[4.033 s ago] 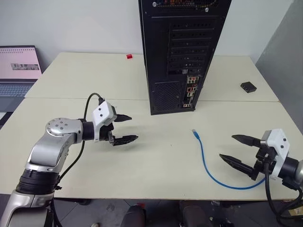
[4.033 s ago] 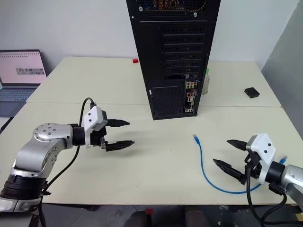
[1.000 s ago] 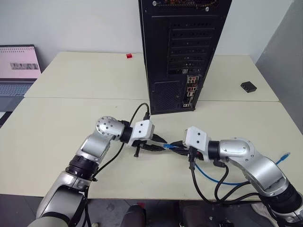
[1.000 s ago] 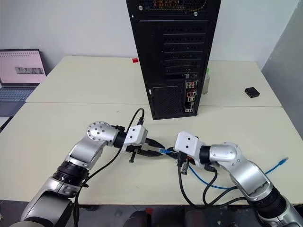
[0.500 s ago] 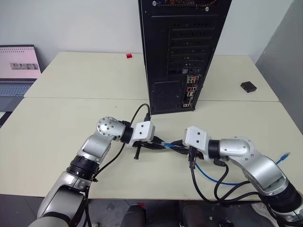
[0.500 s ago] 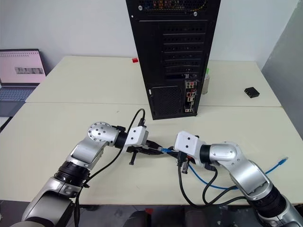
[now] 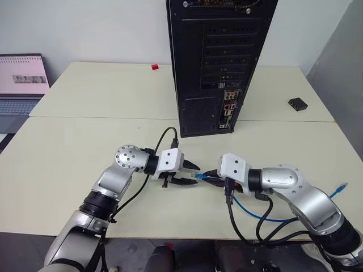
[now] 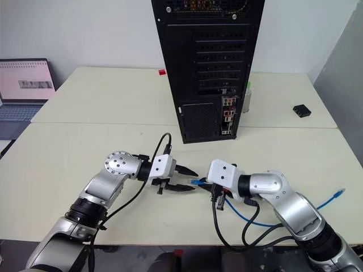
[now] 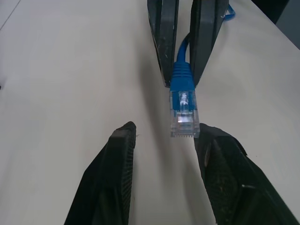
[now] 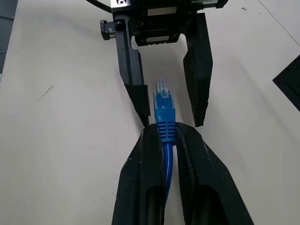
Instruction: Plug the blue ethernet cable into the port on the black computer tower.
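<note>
Trouble would come from the plug twisting in a light pinch. Head views: right gripper [image 7: 209,175] is clamped on the blue ethernet cable [image 7: 199,176] just behind its plug, above the table [image 7: 85,141]; left gripper [image 7: 190,174], jaws apart, faces it; the black computer tower [image 7: 218,62] and its port [image 7: 224,119] stand well beyond. Left wrist view: plug between spread fingers [image 9: 112,183], untouched. Right wrist view: boot squeezed between closed fingers [image 10: 145,187]; a skewed regrasp would likely leave the plug misaligned for insertion

Beside the cream table [image 7: 85,141] we see a laptop [image 7: 21,85] far left, on the table a small red block [image 7: 154,67] far centre, and a small black box [image 7: 297,103] far right.
</note>
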